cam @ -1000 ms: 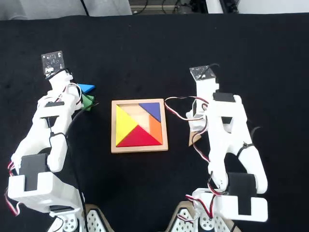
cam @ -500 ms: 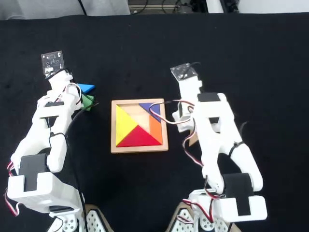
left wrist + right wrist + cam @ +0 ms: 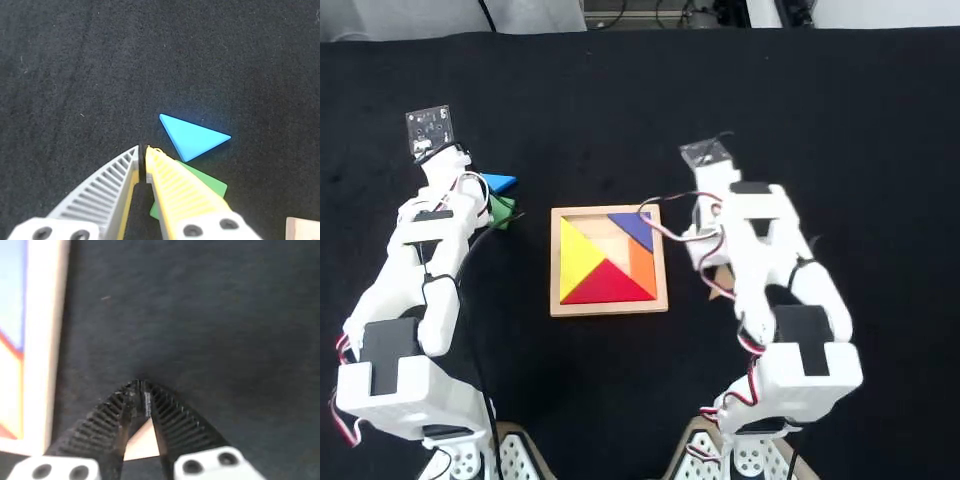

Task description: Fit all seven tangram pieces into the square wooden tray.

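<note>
right pincer (image 3: 142,390) closed above pale wooden piece (image 3: 141,442)

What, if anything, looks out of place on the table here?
Nothing damaged. The tray has a bare gap, while three pieces sit outside it: blue triangle and green piece by the left gripper, a pale piece at the right gripper.

A black cloth (image 3: 840,120) lies underneath, with possibly cables (image 3: 695,12) past its far edge.

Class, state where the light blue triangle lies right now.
High view: the light blue triangle lies left of the wooden tray, beside the green piece, near the left gripper.
</note>
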Motion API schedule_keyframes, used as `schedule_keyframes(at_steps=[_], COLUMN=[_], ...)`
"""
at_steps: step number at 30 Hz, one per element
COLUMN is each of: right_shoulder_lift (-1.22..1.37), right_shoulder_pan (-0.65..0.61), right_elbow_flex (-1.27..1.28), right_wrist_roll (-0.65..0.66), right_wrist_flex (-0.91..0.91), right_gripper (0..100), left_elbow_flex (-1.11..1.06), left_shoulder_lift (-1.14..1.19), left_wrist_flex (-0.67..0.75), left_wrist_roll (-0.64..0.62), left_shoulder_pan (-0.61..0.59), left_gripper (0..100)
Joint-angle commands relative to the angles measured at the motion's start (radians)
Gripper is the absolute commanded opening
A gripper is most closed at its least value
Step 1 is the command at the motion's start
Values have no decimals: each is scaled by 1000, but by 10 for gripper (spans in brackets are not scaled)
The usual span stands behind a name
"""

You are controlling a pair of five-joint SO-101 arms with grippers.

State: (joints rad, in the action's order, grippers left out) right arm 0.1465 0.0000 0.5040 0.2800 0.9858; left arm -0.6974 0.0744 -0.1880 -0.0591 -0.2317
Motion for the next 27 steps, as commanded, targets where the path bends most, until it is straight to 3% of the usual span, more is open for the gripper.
schedule_keyframes(at_steps=[1,15,20,22,27], right_shoulder_lift=[2,-1,-19,-68,-334], right_shoulder_pan=[87,253,276,276,275], right_elbow_flex=[-61,-58,-28,24,189], right_wrist_roll=[8,250,450,514,528], right_wrist_flex=[-14,143,247,247,196], right_gripper=[14,14,11,11,11], left_elbow_flex=[59,59,59,59,59], left_shoulder_lift=[-5,-5,-5,-5,-5], left_wrist_flex=[2,2,2,2,2], left_wrist_roll=[-9,-9,-9,-9,-9], left_shoulder_pan=[12,13,13,13,13], left_gripper=[40,40,40,40,40])
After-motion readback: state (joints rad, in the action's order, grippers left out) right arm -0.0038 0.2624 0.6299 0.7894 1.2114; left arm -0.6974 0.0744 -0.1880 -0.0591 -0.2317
